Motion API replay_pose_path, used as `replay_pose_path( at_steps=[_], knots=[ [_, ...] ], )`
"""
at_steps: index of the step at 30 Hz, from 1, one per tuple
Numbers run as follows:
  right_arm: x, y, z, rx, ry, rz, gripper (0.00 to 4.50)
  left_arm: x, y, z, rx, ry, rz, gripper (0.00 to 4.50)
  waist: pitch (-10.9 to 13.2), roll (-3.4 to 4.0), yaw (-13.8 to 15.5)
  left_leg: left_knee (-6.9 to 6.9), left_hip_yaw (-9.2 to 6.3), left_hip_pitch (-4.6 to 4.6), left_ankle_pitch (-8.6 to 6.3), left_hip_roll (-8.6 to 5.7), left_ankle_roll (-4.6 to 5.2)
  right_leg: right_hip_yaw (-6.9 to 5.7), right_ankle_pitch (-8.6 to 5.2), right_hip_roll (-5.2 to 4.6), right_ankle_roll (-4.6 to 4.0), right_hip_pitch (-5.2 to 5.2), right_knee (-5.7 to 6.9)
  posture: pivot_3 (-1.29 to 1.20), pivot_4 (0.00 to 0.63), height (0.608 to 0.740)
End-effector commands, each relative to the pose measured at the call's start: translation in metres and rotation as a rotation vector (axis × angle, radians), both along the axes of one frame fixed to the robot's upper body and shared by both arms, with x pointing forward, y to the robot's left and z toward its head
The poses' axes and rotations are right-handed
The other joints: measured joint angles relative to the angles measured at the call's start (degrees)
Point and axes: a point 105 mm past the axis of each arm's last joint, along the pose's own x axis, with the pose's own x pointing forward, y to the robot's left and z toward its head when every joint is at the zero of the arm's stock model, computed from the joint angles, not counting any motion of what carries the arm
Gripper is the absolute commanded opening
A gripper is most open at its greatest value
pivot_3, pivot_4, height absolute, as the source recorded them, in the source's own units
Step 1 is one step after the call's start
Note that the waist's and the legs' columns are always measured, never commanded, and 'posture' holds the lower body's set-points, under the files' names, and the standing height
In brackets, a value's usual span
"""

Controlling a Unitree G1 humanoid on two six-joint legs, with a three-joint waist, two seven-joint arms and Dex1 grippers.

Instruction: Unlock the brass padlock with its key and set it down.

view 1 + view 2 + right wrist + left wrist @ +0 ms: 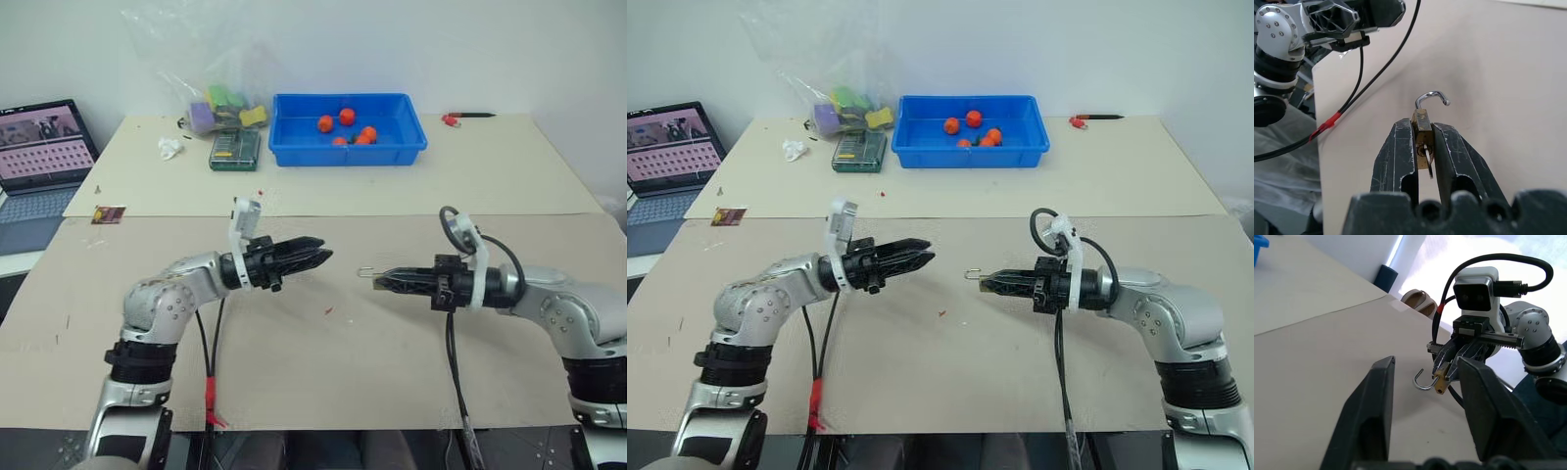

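Beige table (323, 372), both arms held level and facing each other above it, left gripper (318, 257) spread and empty, right gripper (1422, 132) pinching brass padlock (1421, 122), shackle swung open, key (1429, 161) in its keyhole.

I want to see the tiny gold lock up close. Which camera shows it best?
The right wrist view: the brass padlock sits big between the right gripper's fingers, its shackle swung open and the key in it. The left wrist view shows it smaller. The eye views show just a tiny hook.
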Motion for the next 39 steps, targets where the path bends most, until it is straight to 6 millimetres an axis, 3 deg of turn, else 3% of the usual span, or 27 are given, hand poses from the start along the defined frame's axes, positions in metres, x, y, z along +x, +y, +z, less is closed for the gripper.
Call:
replay_pose_path(
  at_steps=[1, 3, 6, 8, 15, 23, 25, 29, 32, 35, 37, 39],
  knots=[
    [-0.012, 0.023, 0.009, -0.016, 0.025, 0.126, 0.1, -0.015, 0.012, -0.006, 0.248, -0.314, -0.032, 4.01, 0.0, 0.0, -0.2, -0.01, 0.05, 0.02, -0.01, 0.0, -0.02, 0.01, 0.0, 0.01, -0.01, -0.02, -0.01, 0.0, 0.15, 0.74],
    [-0.013, 0.03, 0.006, -0.02, 0.119, 0.142, 0.1, -0.019, 0.021, -0.023, 0.439, -0.489, -0.068, 4.47, 0.0, 0.01, -0.2, -0.09, 0.13, 0.03, -0.01, 0.0, -0.05, 0.04, 0.04, 0.04, -0.08, -0.04, -0.07, 0.0, 0.15, 0.74],
    [-0.005, 0.039, 0.002, 0.002, 0.271, 0.129, 0.1, -0.01, 0.028, -0.018, 0.451, -0.597, 0.022, 4.47, 0.0, -0.01, 0.3, -0.2, 0.21, 0.06, 0.0, 0.19, -0.06, 0.04, 0.14, 0.05, -0.22, -0.01, -0.19, 0.0, 0.15, 0.74],
    [0.004, 0.043, -0.016, -0.051, 0.353, 0.082, 0.1, -0.008, 0.027, -0.015, 0.442, -0.634, 0.051, 4.47, 0.0, -0.01, 1.0, -0.2, 0.15, 0.01, -0.01, 0.21, -0.06, 0.01, 0.19, 0.05, -0.2, -0.01, -0.29, 0.0, 0.15, 0.74],
    [0.019, 0.042, -0.07, -0.217, 0.483, -0.005, 0.1, -0.019, 0.014, -0.022, 0.425, -0.643, 0.043, 4.47, 0.0, -0.01, 0.9, -0.13, 0.19, -0.28, 0.15, -0.01, -0.33, -0.03, 0.21, 0.01, -0.18, -0.3, -0.01, 0.0, 0.15, 0.74],
    [0.022, 0.02, -0.086, -0.288, 0.506, -0.017, 0.1, -0.021, 0.012, -0.022, 0.408, -0.628, 0.067, 4.47, 0.0, -0.05, 0.4, -0.12, 0.33, -0.03, -0.06, 0.02, 0.04, -0.04, 0.2, 0.0, -0.15, -0.1, -0.12, 0.0, 0.15, 0.74],
    [0.023, 0.012, -0.083, -0.289, 0.513, -0.023, 1.13, -0.019, 0.011, -0.022, 0.4, -0.624, 0.07, 4.5, 0.0, -0.05, 0.8, -0.12, 0.39, 0.22, -0.07, 0.02, 0.05, -0.09, 0.18, 0.0, -0.12, 0.19, -0.16, 0.0, 0.15, 0.74],
    [0.027, -0.008, -0.077, -0.29, 0.512, -0.06, 2.36, -0.018, 0.007, -0.022, 0.383, -0.624, 0.064, 4.5, 0.0, -0.05, 0.9, -0.13, 0.47, 0.34, -0.07, 0.04, 0.05, -0.09, 0.17, 0.01, -0.1, 0.25, -0.14, 0.0, 0.15, 0.74],
    [0.035, -0.031, -0.071, -0.287, 0.493, -0.121, 3.44, -0.018, 0.005, -0.022, 0.364, -0.613, 0.061, 4.5, 0.0, -0.06, 0.9, -0.13, 0.49, 0.33, -0.07, 0.03, 0.05, -0.07, 0.18, 0.0, -0.11, 0.24, -0.15, 0.0, 0.15, 0.74],
    [0.04, -0.066, -0.062, -0.303, 0.419, -0.172, 4.43, -0.016, 0.003, -0.019, 0.324, -0.574, 0.084, 4.5, 0.0, -0.06, 1.3, -0.12, 0.52, 0.34, -0.07, 0.03, 0.05, -0.06, 0.18, -0.01, -0.1, 0.27, -0.16, 0.0, 0.15, 0.74],
    [0.038, -0.075, -0.056, -0.305, 0.374, -0.159, 4.48, -0.015, 0.005, -0.019, 0.311, -0.538, 0.096, 4.5, 0.0, -0.07, 1.4, -0.12, 0.61, 0.35, -0.07, 0.03, 0.05, -0.07, 0.17, -0.01, -0.08, 0.3, -0.16, 0.0, 0.15, 0.74],
    [0.02, -0.077, -0.03, -0.305, 0.168, 0.019, 4.48, -0.016, 0.008, -0.022, 0.288, -0.381, 0.079, 4.5, 0.0, -0.06, 1.5, -0.13, 0.65, 0.32, -0.07, 0.04, 0.05, -0.09, 0.16, -0.01, -0.06, 0.26, -0.17, 0.0, 0.15, 0.74]
  ],
)
